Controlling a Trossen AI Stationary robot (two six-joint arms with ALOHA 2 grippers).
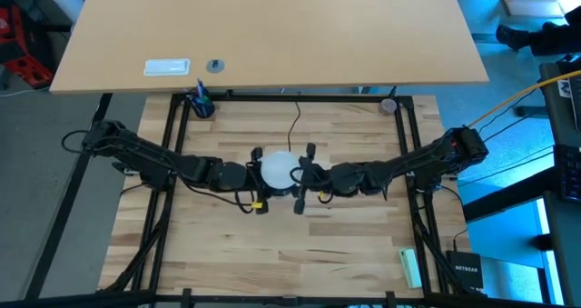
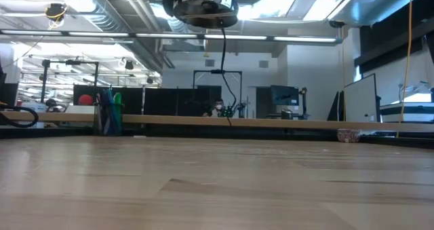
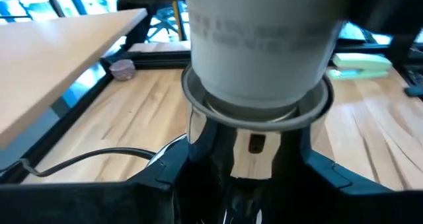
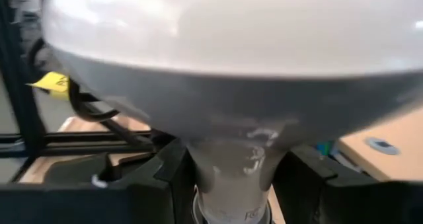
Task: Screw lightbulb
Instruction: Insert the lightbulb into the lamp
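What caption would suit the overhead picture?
Two robot arms meet mid-table, the left hand and right hand on either side of a white lightbulb.

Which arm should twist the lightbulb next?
Right. The right arm's jaws grip the lightbulb by its neck, ready to turn it, while the left arm's jaws hold the silver socket underneath.

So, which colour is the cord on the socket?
Black; the cord under the silver socket shows best in the low view.

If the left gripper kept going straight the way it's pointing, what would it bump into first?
Probably the right gripper. The left gripper points right across the table, shut on the silver socket under the lightbulb, and the right gripper holds the bulb's neck just beyond.
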